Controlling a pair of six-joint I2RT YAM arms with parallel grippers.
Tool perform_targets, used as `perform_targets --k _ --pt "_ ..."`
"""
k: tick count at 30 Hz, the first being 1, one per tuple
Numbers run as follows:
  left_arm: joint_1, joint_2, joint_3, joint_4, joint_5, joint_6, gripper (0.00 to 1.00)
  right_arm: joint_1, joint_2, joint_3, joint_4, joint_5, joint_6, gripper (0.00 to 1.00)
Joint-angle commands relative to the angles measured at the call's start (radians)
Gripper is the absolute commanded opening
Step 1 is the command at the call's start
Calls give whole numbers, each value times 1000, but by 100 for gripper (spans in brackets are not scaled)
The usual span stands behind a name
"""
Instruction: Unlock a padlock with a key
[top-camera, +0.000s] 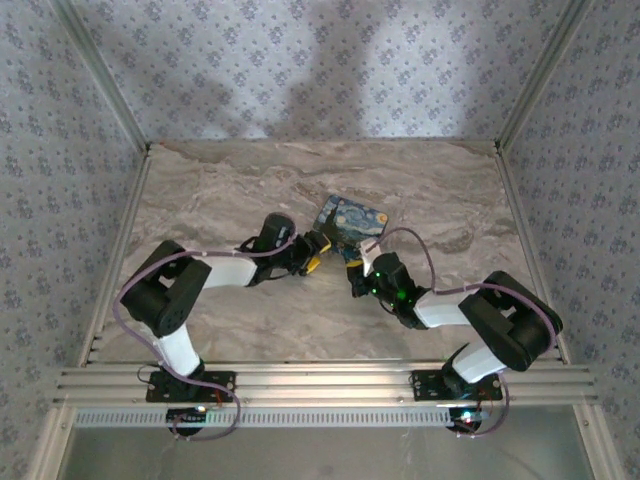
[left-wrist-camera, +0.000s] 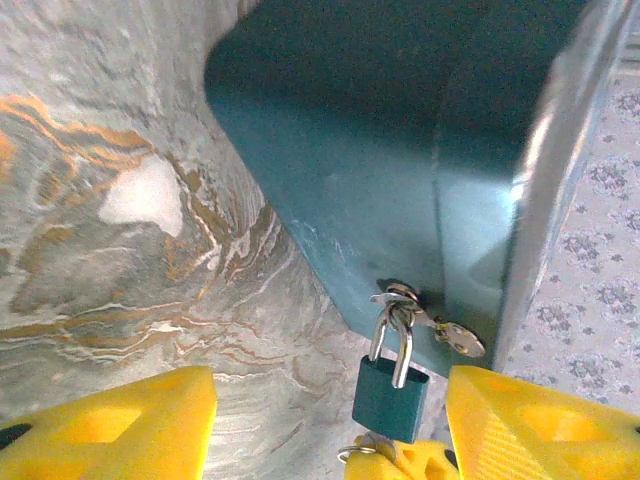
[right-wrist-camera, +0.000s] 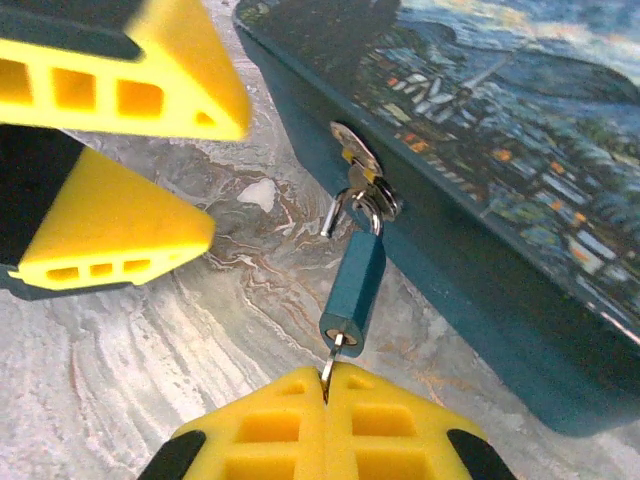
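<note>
Top external: left gripper (top-camera: 321, 252) and right gripper (top-camera: 354, 267) meet mid-table, just near of the painted tin (top-camera: 352, 222).
Left wrist: left jaws wide apart, holding nothing; padlock (left-wrist-camera: 388, 400) hangs between them from the tin's hasp (left-wrist-camera: 404, 298).
Right wrist: right gripper pinched closed on the key (right-wrist-camera: 332, 358), which is seated in the padlock's underside; one shackle leg appears free.
</note>
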Motion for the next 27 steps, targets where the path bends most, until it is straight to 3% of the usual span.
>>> perform_targets --k 1,12,22,27 --pt "23 -64 0 -100 -32 89 63 -40 6 -22 29 -124 166 0" --pt "126 -71 198 -397 -22 401 66 -142 14 -33 24 -269 395 1" --pt "134 158 565 -653 72 636 65 -183 90 -19 17 -340 448 4" --pt "128 282 710 -711 132 672 65 -189 99 -15 7 -340 430 4"
